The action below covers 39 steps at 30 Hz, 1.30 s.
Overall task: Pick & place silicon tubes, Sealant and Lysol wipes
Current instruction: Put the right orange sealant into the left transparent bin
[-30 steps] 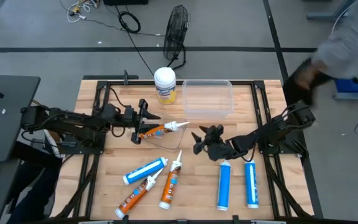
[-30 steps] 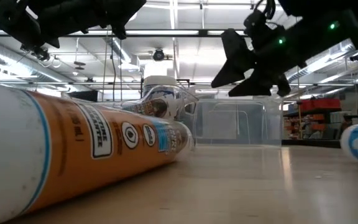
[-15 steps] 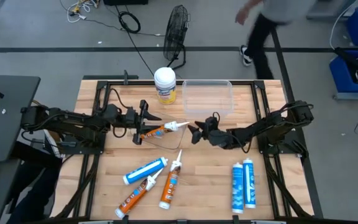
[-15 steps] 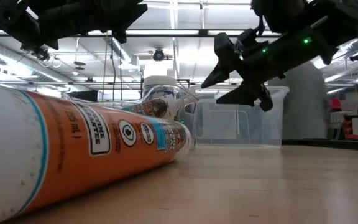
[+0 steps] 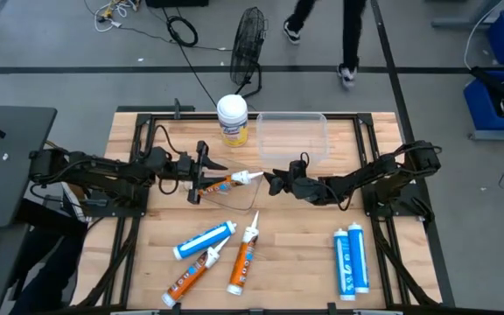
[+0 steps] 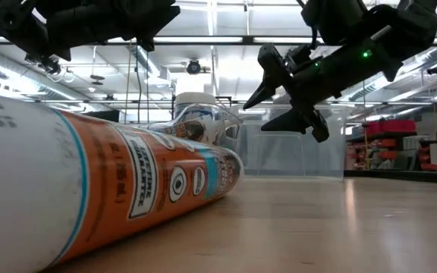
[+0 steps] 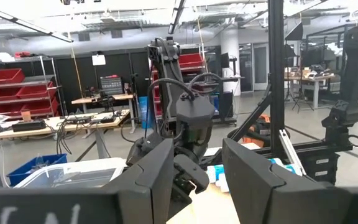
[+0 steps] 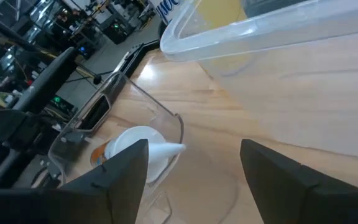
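1. The left gripper (image 5: 198, 174) hangs over the worktop (image 5: 287, 254), its fingers part open and empty above an orange tube (image 5: 221, 184) lying inside a clear tray (image 5: 234, 194).
2. The right gripper (image 5: 271, 182) hovers just beside that tube's white nozzle (image 5: 250, 177), fingers (image 8: 126, 168) spread and holding nothing.
3. The wipes canister (image 5: 232, 119) stands upright at the worktop's far edge, just beside a clear bin (image 5: 292, 138).
4. Two blue tubes (image 5: 351, 261) lie side by side near the right front.

Both arms reach toward table centre, left gripper (image 5: 201, 171) and right gripper (image 5: 274, 182) with jaws spread.
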{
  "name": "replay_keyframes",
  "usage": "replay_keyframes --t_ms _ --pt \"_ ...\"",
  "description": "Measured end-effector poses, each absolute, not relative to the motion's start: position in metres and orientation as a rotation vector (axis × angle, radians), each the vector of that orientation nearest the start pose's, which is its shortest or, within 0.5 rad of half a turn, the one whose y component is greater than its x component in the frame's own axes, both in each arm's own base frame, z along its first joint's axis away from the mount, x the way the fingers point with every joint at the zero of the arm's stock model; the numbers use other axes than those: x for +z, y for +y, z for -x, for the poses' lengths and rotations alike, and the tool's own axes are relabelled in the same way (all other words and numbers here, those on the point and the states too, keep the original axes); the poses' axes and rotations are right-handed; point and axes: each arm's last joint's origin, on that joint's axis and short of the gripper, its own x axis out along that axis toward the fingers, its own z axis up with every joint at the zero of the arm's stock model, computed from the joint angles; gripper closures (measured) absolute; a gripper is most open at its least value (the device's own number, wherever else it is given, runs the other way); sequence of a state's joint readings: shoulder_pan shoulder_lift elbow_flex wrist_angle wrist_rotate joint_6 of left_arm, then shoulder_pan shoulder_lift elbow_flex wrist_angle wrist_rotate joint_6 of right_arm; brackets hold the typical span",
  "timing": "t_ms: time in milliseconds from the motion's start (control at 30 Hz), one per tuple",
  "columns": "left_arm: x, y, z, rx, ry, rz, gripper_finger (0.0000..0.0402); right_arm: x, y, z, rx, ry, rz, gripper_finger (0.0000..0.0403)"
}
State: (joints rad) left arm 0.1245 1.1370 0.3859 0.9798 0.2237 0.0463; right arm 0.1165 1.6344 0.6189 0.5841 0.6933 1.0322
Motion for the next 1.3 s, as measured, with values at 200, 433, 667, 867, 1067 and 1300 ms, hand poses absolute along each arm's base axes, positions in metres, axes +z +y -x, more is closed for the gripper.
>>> replay_keyframes --t_ms 200,433,667,867,1067,1300 --pt "0.2415 0.0213 -0.2216 -0.092 -0.228 -0.096 0.0259 0.1534 0.0134 -0.2996 -0.704 0.068 -0.831 0.0171" --pt "0.2415 0.0213 -0.2216 -0.088 -0.230 -0.130 0.0259 0.1585 0.0143 -0.3042 -0.682 0.073 -0.820 0.0201" --pt "0.2415 0.0213 -0.2216 -0.088 -0.230 -0.130 0.0259 0.1601 0.0122 -0.3070 -0.671 0.098 -0.824 0.0204" --pt "0.2415 0.0213 -0.2216 -0.088 -0.230 -0.130 0.0259 0.1590 0.0117 -0.3065 -0.678 0.108 -0.819 0.0204" --pt "0.2415 0.0214 -0.2216 -0.088 -0.230 -0.130 0.0259 0.1588 0.0101 -0.3068 -0.670 0.116 -0.825 0.0204" --pt "0.2415 0.0214 -0.2216 -0.088 -0.230 -0.131 0.0259 0.1583 0.0078 -0.3068 -0.671 0.121 -0.826 0.0204"
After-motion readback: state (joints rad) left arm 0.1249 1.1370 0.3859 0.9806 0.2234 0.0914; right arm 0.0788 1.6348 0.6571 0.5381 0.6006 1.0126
